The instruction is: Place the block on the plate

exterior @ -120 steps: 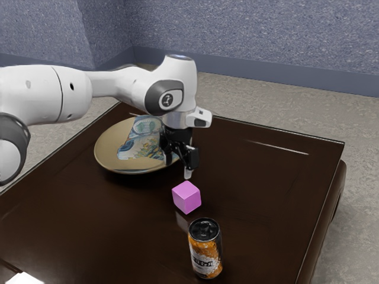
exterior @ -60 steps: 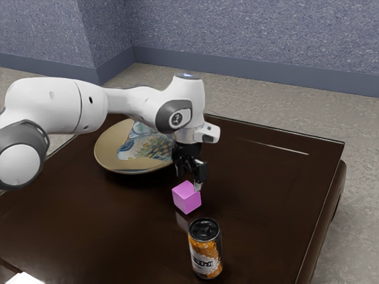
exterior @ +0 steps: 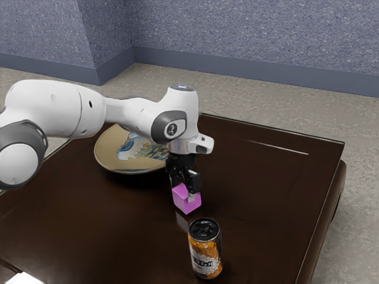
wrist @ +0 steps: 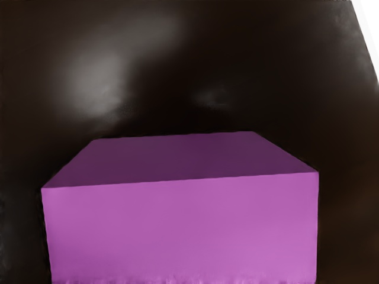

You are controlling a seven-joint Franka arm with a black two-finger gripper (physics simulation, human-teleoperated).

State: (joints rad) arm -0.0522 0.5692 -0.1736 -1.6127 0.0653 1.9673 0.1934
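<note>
**Pink block on the counter, tool right down at it**

So the pink block [exterior: 179, 199] is seen sitting on the dark counter [exterior: 260, 195], well in from the far edge and the edge at the exterior view's right. It's not on the plate [exterior: 109, 155] at this point. The tool [exterior: 183, 190] is lowered right over the block and is left open, as far as can be made out: the fingers are spread apart, with one seen in front of the block. The other one's tip is hidden, so no proper grip can be confirmed.

In the wrist view, the block's top and one side are shown really close up.

The plate is placed near the counter's far left corner, as seen in the exterior view, well apart from the block. It's tan, with a blue-and-yellow pattern, and is partly covered by the white arm [exterior: 134, 114]. An orange-and-black can [exterior: 205, 251] is stood upright near the block, farther from the far edge.
</note>
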